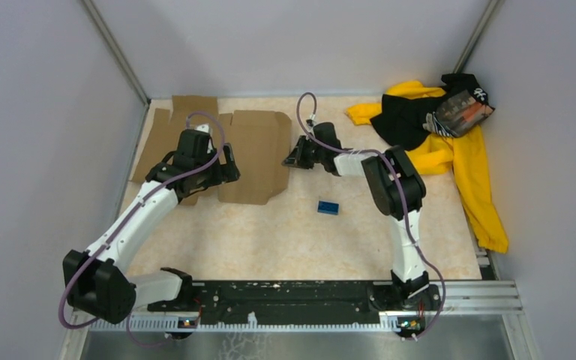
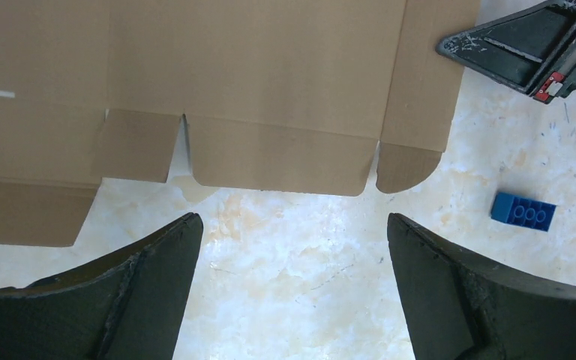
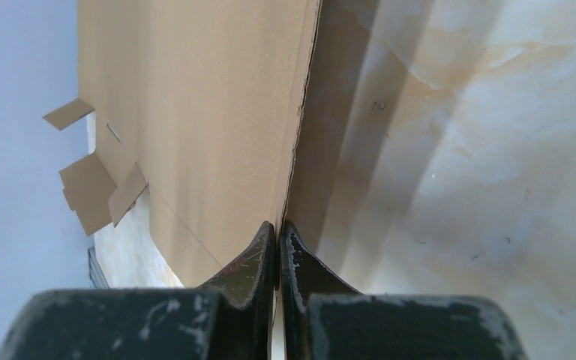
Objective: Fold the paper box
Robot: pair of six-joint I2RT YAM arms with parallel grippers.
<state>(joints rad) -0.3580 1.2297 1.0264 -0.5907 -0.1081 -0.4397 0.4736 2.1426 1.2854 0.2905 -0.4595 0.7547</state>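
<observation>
The paper box (image 1: 255, 150) lies as a flat brown flapped sheet at the back left of the table. My right gripper (image 1: 294, 159) sits at its right edge. In the right wrist view the gripper (image 3: 279, 225) is shut on the thin edge of the paper box (image 3: 195, 112), which runs between the two fingers. My left gripper (image 1: 219, 171) hovers over the sheet's near edge. Seen from the left wrist, that gripper (image 2: 292, 221) is open over bare table, just short of the near flaps of the paper box (image 2: 270, 75), touching nothing.
A small blue block (image 1: 328, 207) lies on the table to the right of the sheet, also seen as the blue block (image 2: 523, 211) in the left wrist view. A yellow-and-black cloth pile (image 1: 450, 142) fills the back right corner. Grey walls close in the left, back and right.
</observation>
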